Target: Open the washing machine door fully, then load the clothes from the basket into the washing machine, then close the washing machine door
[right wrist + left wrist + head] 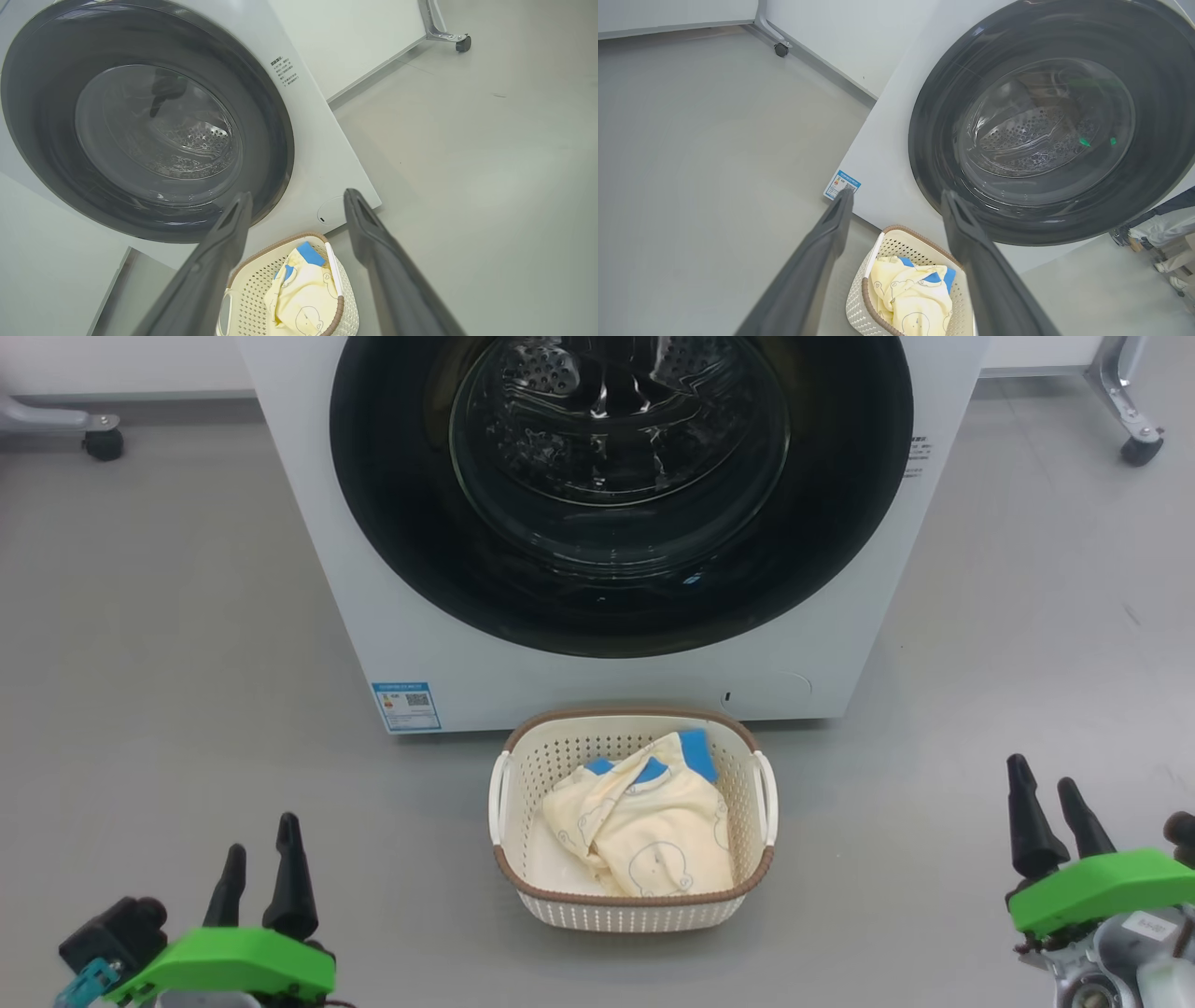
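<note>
Clothes (644, 821) are lying crumpled in the basket (635, 910), which is sitting on the floor (187, 644) just in front of the washing machine (467, 653), and the washing machine door (621, 476) is sitting shut against its front. That door is looking rigid and glossy, probably slippery to grip. No handle is showing clearly, so its rim is seeming the likeliest place to take hold, though I cannot tell which side is hinged. The garment is looking soft, light and limp; pinching a raised fold near the blue cuffs is probably going to lift it whole, while the light basket may be sliding if tugged. Left jaws are hanging low at the lower left of the head view and right jaws at the lower right, both pointing toward the machine, standing wide and holding nothing, well apart from basket and door.
</note>
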Robot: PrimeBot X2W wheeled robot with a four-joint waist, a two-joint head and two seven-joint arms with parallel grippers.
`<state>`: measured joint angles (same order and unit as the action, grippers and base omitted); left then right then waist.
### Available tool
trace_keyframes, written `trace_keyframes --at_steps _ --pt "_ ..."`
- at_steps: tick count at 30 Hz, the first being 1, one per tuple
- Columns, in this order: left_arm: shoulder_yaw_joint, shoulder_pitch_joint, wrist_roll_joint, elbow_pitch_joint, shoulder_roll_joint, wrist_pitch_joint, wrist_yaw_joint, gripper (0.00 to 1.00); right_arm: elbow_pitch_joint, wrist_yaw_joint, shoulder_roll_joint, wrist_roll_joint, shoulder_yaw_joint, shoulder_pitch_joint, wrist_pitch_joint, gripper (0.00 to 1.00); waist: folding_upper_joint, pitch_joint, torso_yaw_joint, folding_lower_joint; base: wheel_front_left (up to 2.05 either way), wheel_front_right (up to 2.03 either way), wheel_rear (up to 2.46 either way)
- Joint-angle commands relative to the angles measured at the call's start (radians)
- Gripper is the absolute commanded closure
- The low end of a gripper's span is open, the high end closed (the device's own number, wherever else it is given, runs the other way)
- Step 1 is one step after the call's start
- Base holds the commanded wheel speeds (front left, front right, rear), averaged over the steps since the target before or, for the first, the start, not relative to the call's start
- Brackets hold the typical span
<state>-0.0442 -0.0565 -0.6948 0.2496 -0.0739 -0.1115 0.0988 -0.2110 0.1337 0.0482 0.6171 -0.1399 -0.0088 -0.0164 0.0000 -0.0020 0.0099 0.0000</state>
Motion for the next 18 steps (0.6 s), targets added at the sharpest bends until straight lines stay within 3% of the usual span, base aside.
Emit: trace_keyframes --at_steps 1,18 --pt "0.015 -0.058 0.034 -0.03 -0.025 -0.016 -0.004 0.0 0.043 -0.002 0.025 -0.035 0.013 -0.063 -0.012 0.0 0.0 0.0 0.001 0.0 0.0 0.0 0.0" --pt "-0.021 -0.085 0.232 0.003 -0.043 -0.056 -0.011 0.0 0.071 -0.002 0.026 -0.264 0.026 -0.059 -0.034 0.0 0.0 0.001 0.007 0.0 0.0 0.0 0.0"
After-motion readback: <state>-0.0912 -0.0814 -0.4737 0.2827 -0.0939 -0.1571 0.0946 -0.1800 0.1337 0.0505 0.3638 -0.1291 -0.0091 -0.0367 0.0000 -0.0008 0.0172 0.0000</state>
